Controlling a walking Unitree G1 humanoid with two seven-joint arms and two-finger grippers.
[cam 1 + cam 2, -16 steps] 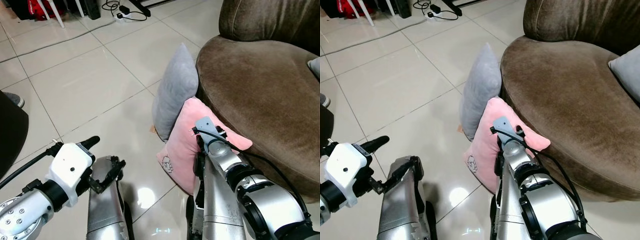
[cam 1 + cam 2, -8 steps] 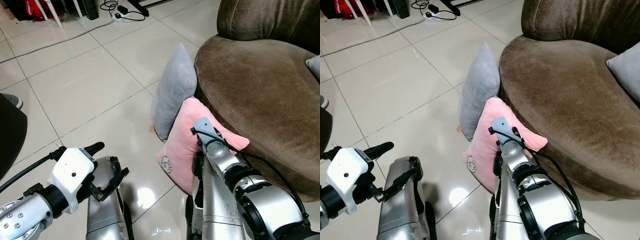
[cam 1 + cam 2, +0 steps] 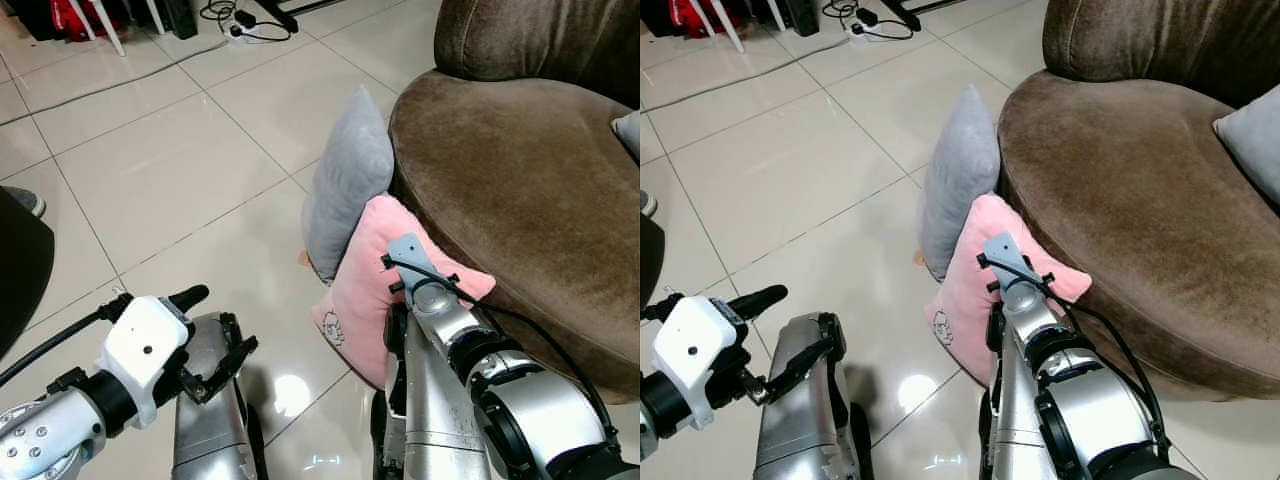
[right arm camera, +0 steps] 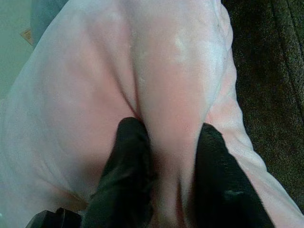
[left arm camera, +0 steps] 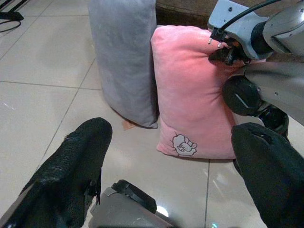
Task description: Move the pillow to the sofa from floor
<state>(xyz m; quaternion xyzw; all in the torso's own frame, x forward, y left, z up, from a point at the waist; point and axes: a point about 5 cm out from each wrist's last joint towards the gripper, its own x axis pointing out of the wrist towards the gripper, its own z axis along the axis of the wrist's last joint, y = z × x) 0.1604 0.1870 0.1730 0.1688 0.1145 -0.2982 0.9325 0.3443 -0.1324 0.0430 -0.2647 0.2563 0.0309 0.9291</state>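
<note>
The right gripper (image 4: 164,175) pinches a raised fold of the pink pillow (image 3: 375,285) between its two black fingers (image 4: 128,161), near the pillow's top edge. The grip looks shallow: only a ridge of fabric sits between the fingers.

The pink pillow stands upright on the tiled floor (image 3: 160,170), leaning against the front of the brown sofa (image 3: 520,170), its top corner touching the seat's rim. Just beside it, on the far left, a grey pillow (image 3: 345,185) also stands on the floor against the sofa, touching the pink one.

The left gripper (image 5: 166,171) hovers well above the floor, to the near left of both pillows, with its fingers spread wide and nothing between them.

As for progress, the grasp appears made, but the pillow's bottom edge rests on the tiles, so the lift and the placing on the seat are, by my reading, yet to come.

The pink pillow carries a small white cartoon patch (image 5: 184,142) near its lower corner; no lettering on it can be read, and no other writing is legible.
</note>
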